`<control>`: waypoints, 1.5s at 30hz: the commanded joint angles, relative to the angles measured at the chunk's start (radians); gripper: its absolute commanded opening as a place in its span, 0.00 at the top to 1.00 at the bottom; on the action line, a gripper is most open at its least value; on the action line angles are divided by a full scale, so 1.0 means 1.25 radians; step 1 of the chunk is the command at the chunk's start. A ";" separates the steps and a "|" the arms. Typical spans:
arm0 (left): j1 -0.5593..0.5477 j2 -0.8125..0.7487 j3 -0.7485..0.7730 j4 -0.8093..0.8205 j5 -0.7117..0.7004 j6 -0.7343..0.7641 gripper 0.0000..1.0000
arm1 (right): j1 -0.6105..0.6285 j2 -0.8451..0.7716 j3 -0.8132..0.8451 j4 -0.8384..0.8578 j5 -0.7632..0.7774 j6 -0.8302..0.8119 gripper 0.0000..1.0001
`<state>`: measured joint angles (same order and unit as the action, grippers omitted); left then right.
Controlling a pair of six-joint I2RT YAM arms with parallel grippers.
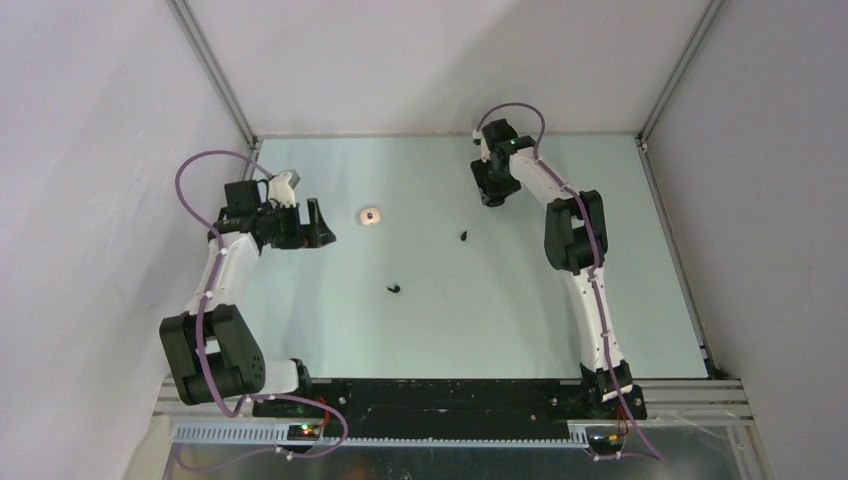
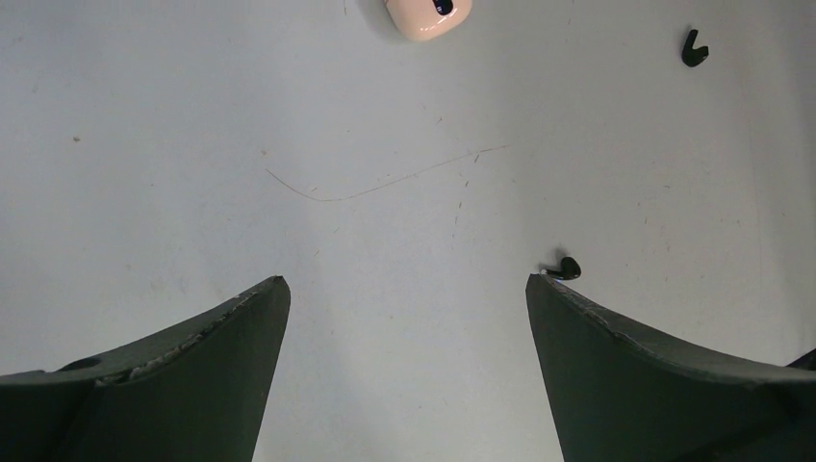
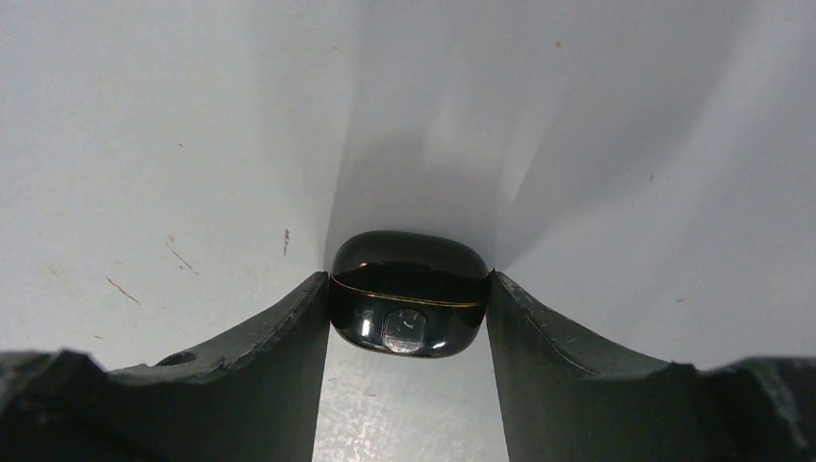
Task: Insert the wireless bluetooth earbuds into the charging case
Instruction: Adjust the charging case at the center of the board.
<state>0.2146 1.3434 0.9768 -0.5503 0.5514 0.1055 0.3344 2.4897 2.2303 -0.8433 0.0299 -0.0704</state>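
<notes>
Between the fingers (image 3: 279, 346) of the right gripper (image 3: 409, 281) sits a glossy black charging case (image 3: 404, 313). Its lid is down, a thin gold seam runs across its front, and a finger presses against each side, so the gripper is clamped on it at a middling width. The case rests low over the pale table (image 1: 500, 320), which meets a wall just beyond it.

One black earbud (image 2: 563, 269) lies on the table off to one side of the left gripper (image 2: 405, 280), well below it. A second black earbud (image 2: 694, 48) lies farther ahead of that gripper, off to the same side. Straight ahead of it is a cream charging case (image 2: 428, 14), cut off by the wrist view's edge, with something dark on its top. The left gripper's jaws are spread wide, with nothing between them. Both earbuds lie well apart from the right gripper.
</notes>
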 commanded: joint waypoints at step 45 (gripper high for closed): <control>-0.450 0.011 -0.060 0.538 -0.077 -0.218 0.01 | -0.023 -0.598 -0.859 0.418 -0.078 0.381 0.50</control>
<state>-0.3485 1.4063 0.8742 0.0925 0.4721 -0.1677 0.3130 1.7615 1.1584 -0.3771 -0.0452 0.3885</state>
